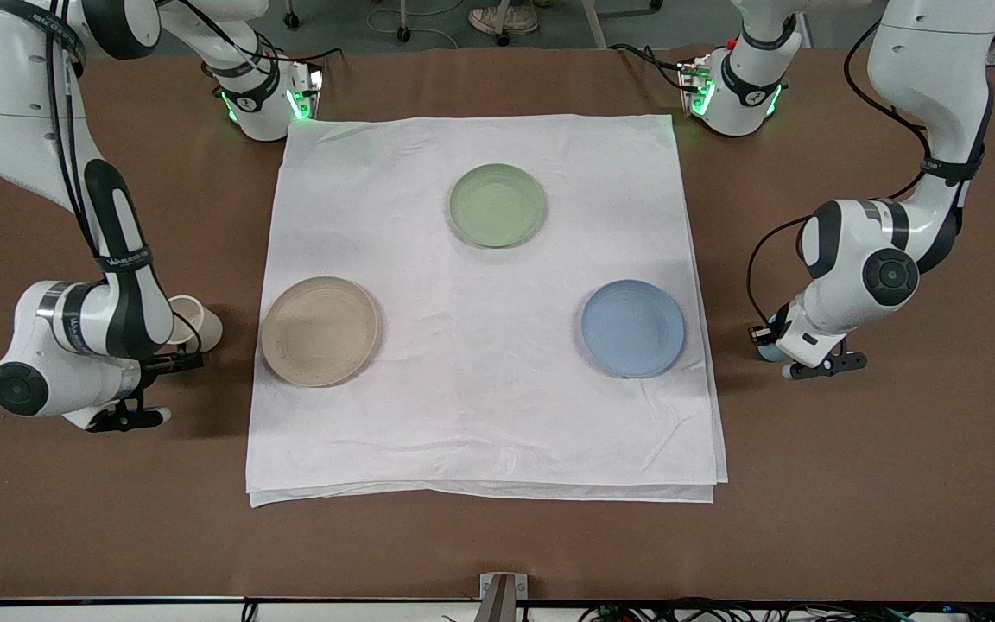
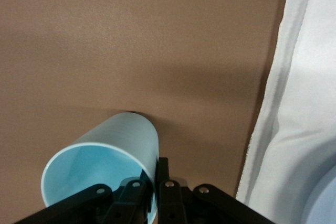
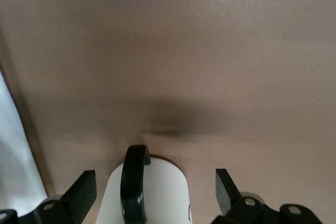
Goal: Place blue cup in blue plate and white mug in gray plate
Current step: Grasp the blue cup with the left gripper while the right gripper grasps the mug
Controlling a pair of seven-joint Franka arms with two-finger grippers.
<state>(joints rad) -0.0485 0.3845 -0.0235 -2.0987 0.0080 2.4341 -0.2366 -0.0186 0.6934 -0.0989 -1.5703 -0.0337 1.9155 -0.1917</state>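
2 cups wait on the bare table, neither yet on a plate. The blue cup sits off the cloth at the left arm's end, just beside the cloth's edge and near the blue plate; in the front view only a sliver of it shows under the left wrist. The left gripper is down at the cup, its fingers pinched on the cup's wall at the rim, 1 inside and 1 outside, so it looks clenched on the cup.

The white mug stands off the cloth at the right arm's end, beside the gray plate, its black handle turned up toward the wrist camera. The right gripper straddles it with fingers spread wide, a clear gap on each side, gripping nothing.

A green plate lies on the cloth nearer the bases and plays no part.

The step in hand seems to be the pickup, with the left ahead of the right. Next, the right fingers must close on the mug's body, clear of the handle. Then each arm needs a straight lift, a short carry over the cloth and a level set-down at its plate's centre.
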